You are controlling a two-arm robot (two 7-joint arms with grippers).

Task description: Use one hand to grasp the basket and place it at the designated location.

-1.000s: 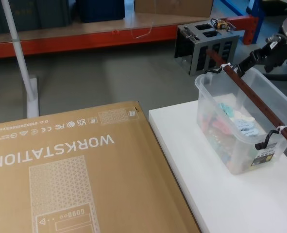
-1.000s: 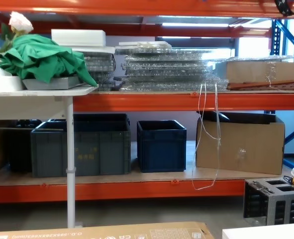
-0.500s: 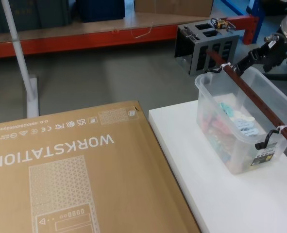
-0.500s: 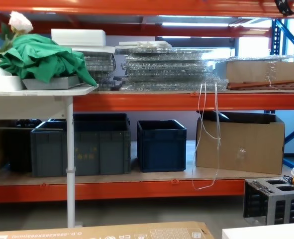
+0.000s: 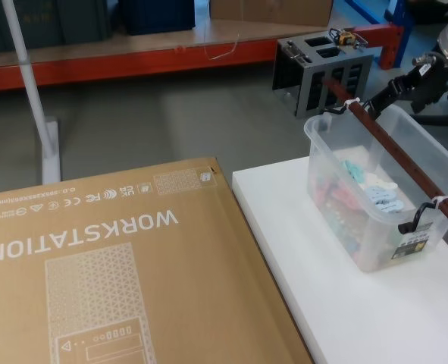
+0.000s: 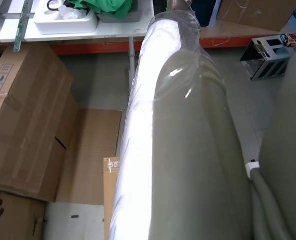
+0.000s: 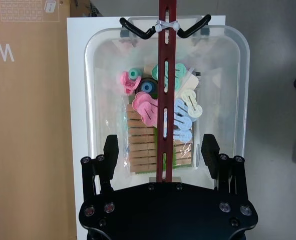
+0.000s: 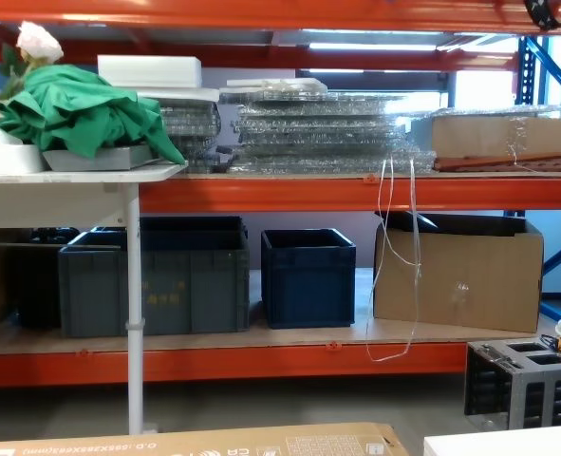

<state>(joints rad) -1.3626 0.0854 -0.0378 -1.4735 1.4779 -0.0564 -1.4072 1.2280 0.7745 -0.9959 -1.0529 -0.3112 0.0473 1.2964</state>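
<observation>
One basket (image 5: pixel 386 199), a translucent whitish tub, stands on the white bench (image 5: pixel 345 303) toward its far right part, in the head view. A long reddish-brown handle (image 5: pixel 394 150) runs lengthwise over its open top, tied at each end with white zip ties to black hooks on the rim. Inside lie pastel clips (image 7: pixel 160 112) in pink, teal, blue and cream, over a stack of wooden pegs (image 7: pixel 140 145). A small dark label sits on the near end wall.

The right gripper (image 7: pixel 160 150) hangs above the near half of the basket, its jaws wide, one black finger on each side of the handle and apart from it; the bar passes midway between them and they hold nothing.

The left gripper's jaws cannot be told; the left wrist view is taken up by a pale arm shell.

Left of the bench lies a large cardboard box (image 5: pixel 117 280) printed WORKSTATION. Beyond the basket, on the floor, stands a grey metal block (image 5: pixel 322 68). In the chest view, dark crates (image 8: pixel 223 275) sit on an orange rack (image 8: pixel 289 195), with a brown carton (image 8: pixel 456 271) to their right and a green cloth (image 8: pixel 81 114) on a white side table at the left.
</observation>
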